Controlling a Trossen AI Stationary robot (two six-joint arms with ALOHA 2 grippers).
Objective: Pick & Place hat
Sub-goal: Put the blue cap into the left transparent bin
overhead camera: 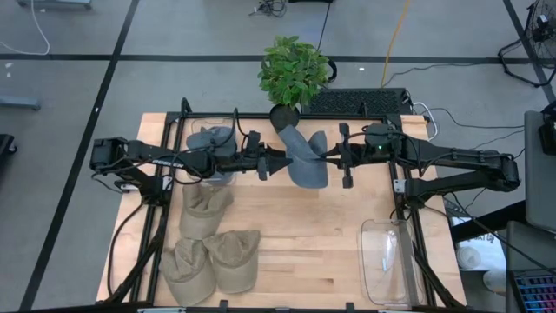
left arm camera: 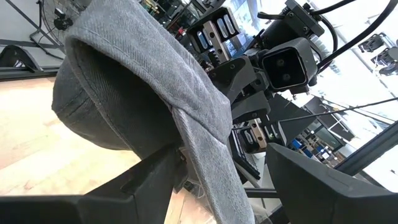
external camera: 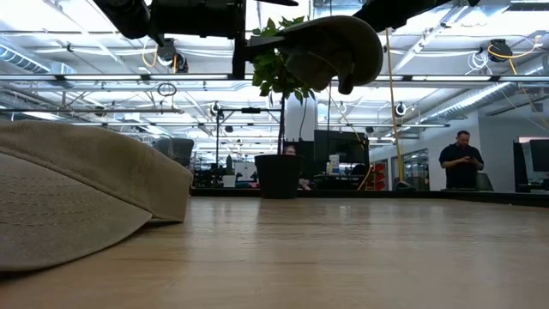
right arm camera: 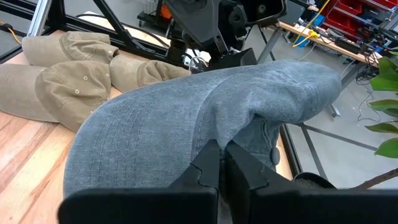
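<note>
hat: a grey cloth cap with a stitched brim [overhead camera: 304, 156], hanging in the air between the two arms over the far middle of the wooden bench [overhead camera: 321, 235], just in front of the potted green plant [overhead camera: 294, 74].
right pincer: [right arm camera: 222, 163] fingers pressed together on a fold of the cap's cloth, so it carries the cap from that side.
left pincer: [left arm camera: 208, 180] its fingers stand apart, with the brim edge running down between them; from its own view I cannot tell whether they press the cloth.
handling: light and soft, I judge; the crown sags and creases where pinched, so it will drape and swing rather than keep its shape.
where to hold: the brim looks the stiffest part and should slip least; a pinch on the thin crown cloth may pull loose.
other hats: three tan cloth caps [overhead camera: 213, 252] lie on the bench's left side, and another grey cap sits in a clear bin [overhead camera: 208, 143].
empty bin: a clear plastic tub [overhead camera: 387, 261] stands near the right front corner.
</note>
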